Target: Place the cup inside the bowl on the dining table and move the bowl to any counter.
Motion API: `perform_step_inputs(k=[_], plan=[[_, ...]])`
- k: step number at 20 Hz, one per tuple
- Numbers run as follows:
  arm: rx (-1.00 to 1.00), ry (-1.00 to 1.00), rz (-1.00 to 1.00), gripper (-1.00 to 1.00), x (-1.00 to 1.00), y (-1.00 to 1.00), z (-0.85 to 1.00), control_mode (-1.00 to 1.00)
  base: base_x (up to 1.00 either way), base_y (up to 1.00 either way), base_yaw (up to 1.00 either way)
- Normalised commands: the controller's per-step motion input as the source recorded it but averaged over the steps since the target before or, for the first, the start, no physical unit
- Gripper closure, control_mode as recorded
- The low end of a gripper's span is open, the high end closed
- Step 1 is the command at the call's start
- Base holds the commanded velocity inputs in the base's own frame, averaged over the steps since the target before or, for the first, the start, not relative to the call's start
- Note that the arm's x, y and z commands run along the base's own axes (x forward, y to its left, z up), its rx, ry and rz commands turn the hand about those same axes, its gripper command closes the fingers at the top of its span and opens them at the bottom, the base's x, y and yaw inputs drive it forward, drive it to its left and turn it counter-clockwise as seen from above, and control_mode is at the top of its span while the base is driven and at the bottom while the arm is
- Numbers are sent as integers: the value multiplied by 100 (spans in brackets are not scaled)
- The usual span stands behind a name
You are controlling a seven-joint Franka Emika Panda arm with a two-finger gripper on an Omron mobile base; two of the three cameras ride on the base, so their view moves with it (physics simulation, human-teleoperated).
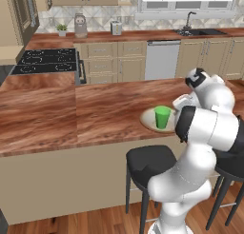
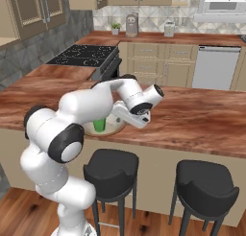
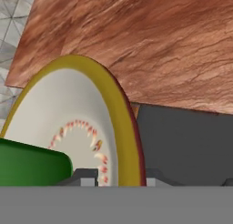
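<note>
Because the green cup (image 1: 162, 117) stands upright and loose inside the bowl (image 1: 148, 120), any tilt while the bowl is lifted could tip it over or send it sliding out (the bowl is shallow and plate-like, so its wall offers little to stop it). A grip on just one edge makes that more likely, since the far side of the bowl may sag, or the rim may slip from between the fingers. The bowl also sits near the front edge of the dining table (image 1: 57, 114), above the black stools (image 1: 147, 162), so a drop here would probably go to the floor. The counter (image 1: 143, 35) with the sink lies well apart across the aisle, which means a long carry.

The gripper (image 3: 120, 175) is narrowed on the bowl's tan rim: in the hand view one finger tip (image 3: 86, 176) shows on the cream inside and the other on the outside, the rim running between them.
</note>
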Motion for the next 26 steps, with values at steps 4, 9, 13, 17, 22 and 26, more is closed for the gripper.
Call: perform_step_inputs(k=[4, 9, 13, 17, 22, 26], plan=[[1, 0, 1, 100, -65, -10, 20, -100, 0, 0, 0], [0, 2, 0, 100, -57, -6, 14, -100, 0, 0, 0], [0, 3, 0, 100, -61, -5, 11, -100, 0, 0, 0], [1, 4, 0, 100, -57, -5, 7, -100, 0, 0, 0], [3, 8, 0, 100, -39, -8, 1, -100, 0, 0, 0], [4, 8, -6, 100, -10, -12, 0, -100, 0, 0, 0]])
